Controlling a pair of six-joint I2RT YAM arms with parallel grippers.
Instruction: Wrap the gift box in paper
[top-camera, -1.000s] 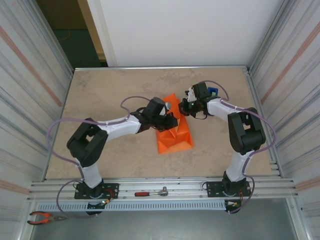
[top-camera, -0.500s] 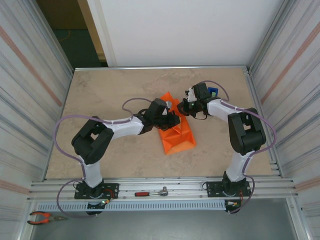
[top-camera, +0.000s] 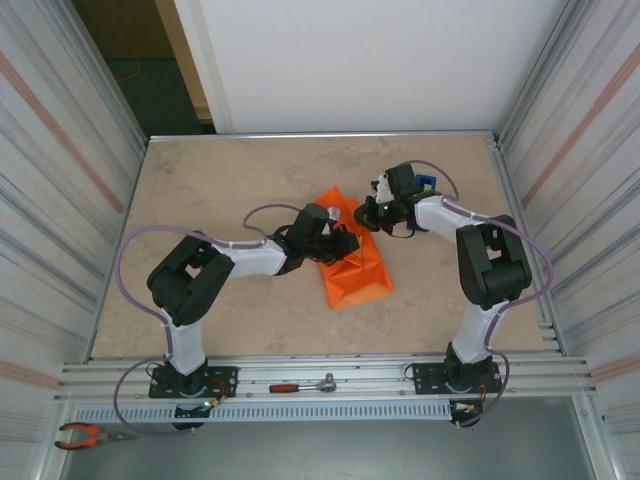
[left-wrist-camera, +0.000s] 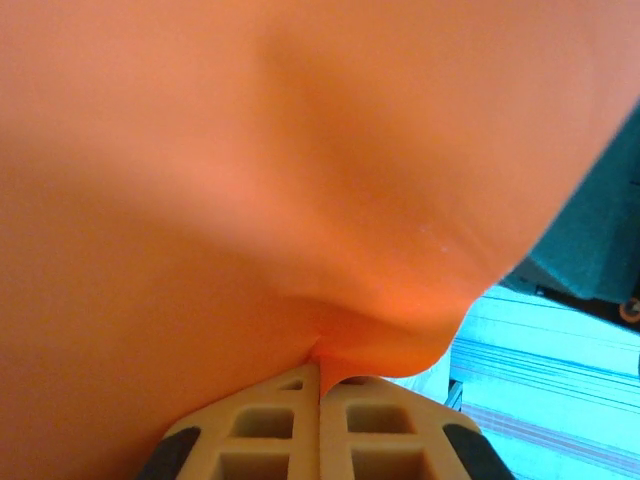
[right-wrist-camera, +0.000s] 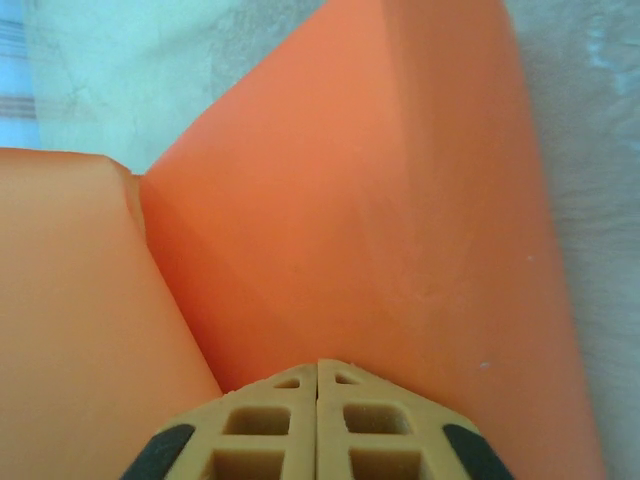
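Left gripper (left-wrist-camera: 320, 366) is pinching a fold of the paper (top-camera: 356, 272), its two fingers pressed flat together with the orange sheet bulging up just beyond the tips. Right gripper (right-wrist-camera: 318, 364) is likewise showing its fingers closed against each other. The sheet is running smoothly behind their tips, so it doesn't seem to be nipping the paper. From above, the paper is lying bunched into a folded mound around the middle of the table (top-camera: 220, 180), with one gripper working at its left side and the other at its far right corner. The box itself is hidden from sight, presumably sitting under the sheet. By my judgement, the flaps are being drawn over the box. The next move is calling for pulling the folds taut and pressing them flat without tearing the thin sheet.
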